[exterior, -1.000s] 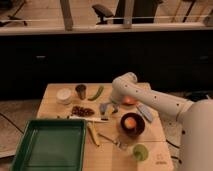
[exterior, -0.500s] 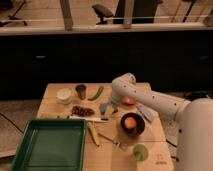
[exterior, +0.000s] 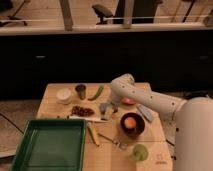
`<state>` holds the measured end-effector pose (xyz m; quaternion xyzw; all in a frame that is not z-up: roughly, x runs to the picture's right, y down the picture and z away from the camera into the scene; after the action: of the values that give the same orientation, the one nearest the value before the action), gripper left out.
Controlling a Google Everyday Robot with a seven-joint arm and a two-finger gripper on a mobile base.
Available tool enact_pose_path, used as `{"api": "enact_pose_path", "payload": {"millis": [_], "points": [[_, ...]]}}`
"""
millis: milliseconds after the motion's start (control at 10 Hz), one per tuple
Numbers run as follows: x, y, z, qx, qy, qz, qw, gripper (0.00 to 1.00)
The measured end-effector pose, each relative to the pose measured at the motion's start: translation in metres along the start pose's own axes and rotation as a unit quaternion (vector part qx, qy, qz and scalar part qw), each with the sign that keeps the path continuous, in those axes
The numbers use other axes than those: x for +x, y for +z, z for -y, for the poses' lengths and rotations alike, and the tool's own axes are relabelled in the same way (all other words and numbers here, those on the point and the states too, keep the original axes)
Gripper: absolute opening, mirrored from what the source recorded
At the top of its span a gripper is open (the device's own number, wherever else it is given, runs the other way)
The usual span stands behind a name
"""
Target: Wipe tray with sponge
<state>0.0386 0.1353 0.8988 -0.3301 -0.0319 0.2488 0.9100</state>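
Green tray (exterior: 47,145) lies front-left; blue sponge (exterior: 103,110) sits centrally at the hand (exterior: 108,104).

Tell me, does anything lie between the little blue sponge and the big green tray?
Yes: a thin knife-like utensil lies between the small blue sponge, where the gripper hovers, and the shallow green rectangular tray.

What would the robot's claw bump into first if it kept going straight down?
Most likely the blue sponge on the wooden table: the claw points down right over it. From this view I can't tell if they already touch.
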Motion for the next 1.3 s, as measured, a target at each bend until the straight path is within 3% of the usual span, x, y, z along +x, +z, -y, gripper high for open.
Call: {"api": "enact_pose_path", "payload": {"millis": [200,300,600,900,1100,1300], "points": [[0.002,0.002,0.001,0.000,0.000,-0.001,1.0000,0.77],[0.002,0.002,0.000,0.000,0.000,-0.004,1.0000,0.72],[0.004,0.003,-0.001,-0.002,-0.001,-0.010,0.9999,0.41],[0.006,0.003,-0.002,-0.001,-0.003,-0.012,0.9999,0.17],[0.006,-0.009,-0.002,0.005,-0.005,-0.008,0.9999,0.10],[0.007,-0.011,-0.003,0.009,-0.008,-0.006,0.9999,0.19]]}}
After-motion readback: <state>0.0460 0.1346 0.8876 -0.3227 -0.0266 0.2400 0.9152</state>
